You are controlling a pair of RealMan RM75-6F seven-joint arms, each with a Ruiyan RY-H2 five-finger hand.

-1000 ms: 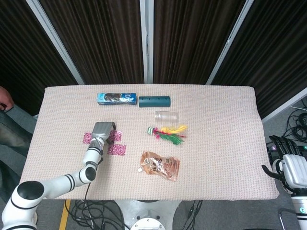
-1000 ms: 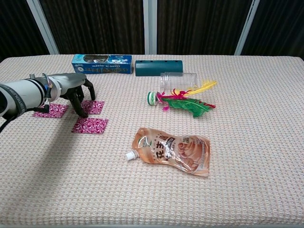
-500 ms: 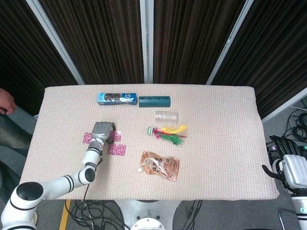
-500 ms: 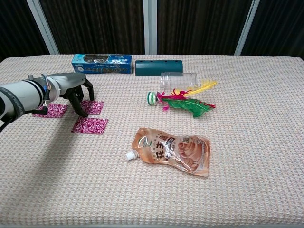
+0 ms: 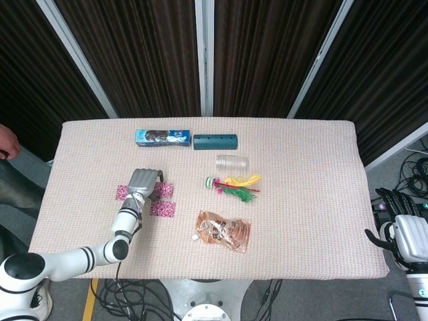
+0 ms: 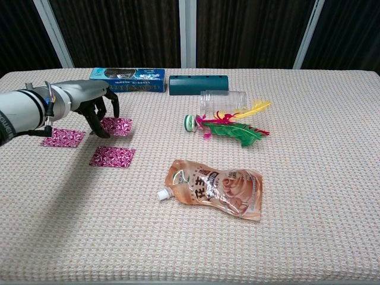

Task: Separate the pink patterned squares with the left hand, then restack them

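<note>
Three pink patterned squares lie apart on the left of the table. One square (image 6: pixel 63 137) (image 5: pixel 122 192) is furthest left, and another (image 6: pixel 112 157) (image 5: pixel 162 209) is nearest the front. My left hand (image 6: pixel 94 107) (image 5: pixel 143 182) hovers between them, fingers curled down and pinching the left edge of the third square (image 6: pixel 117 126) (image 5: pixel 165 190), which looks slightly raised off the cloth. My right hand (image 5: pixel 406 235) hangs beyond the table's right front corner with its fingers apart and nothing in it.
A blue box (image 6: pixel 127 79) and a teal case (image 6: pixel 198 84) lie along the back. A clear jar (image 6: pixel 223 99) and a feathered shuttlecock (image 6: pixel 228 126) sit mid-table, with an orange spout pouch (image 6: pixel 214 189) in front of them.
My left hand has risen and shifted back towards the blue box, taking the third pink square with it. The other two squares and the right hand stayed put.
</note>
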